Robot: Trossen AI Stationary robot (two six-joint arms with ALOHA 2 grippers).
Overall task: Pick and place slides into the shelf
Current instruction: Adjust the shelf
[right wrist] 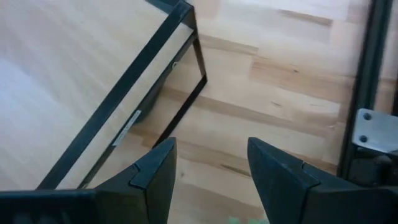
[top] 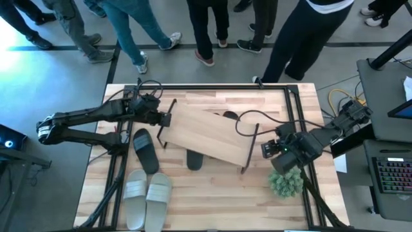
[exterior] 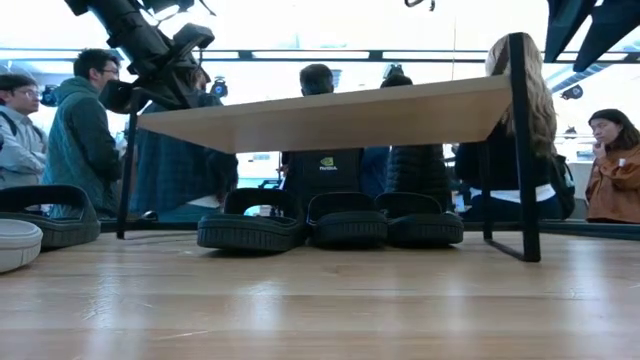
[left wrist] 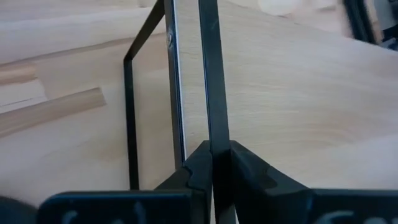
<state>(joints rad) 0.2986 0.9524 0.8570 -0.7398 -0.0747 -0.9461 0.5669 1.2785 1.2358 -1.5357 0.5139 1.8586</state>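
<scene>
The shelf [top: 212, 135] [exterior: 330, 115], a light-wood board on thin black legs, stands askew mid-table. Three black slides [exterior: 345, 222] sit side by side under it; in the high view only the ends of two [top: 195, 160] [top: 230, 116] peek out. A further black slide [top: 145, 149] [exterior: 50, 215] lies left of the shelf. The two pale grey slides [top: 147, 192] [exterior: 15, 245] lie at the near left. My left gripper [top: 168, 120] [left wrist: 212, 149] is shut on the shelf's left end. My right gripper [top: 264, 149] [right wrist: 211, 155] hangs open beside the shelf's right leg [right wrist: 186, 102], touching nothing. My left gripper pinches the thin black metal bar [left wrist: 210, 93] along the edge of the shelf's left end between its two fingers [left wrist: 249, 168]. It comes at the shelf from the table's left. The bar runs on away from the fingertips, with the board [left wrist: 298, 93] beside it.
A small green plant [top: 285, 182] stands at the near right, close in front of my right gripper. Black frame rails [top: 296, 116] run along the table's sides and far edge. Several people stand beyond the far edge [exterior: 80, 120]. Bare tabletop [top: 219, 200] lies near the shelf's front.
</scene>
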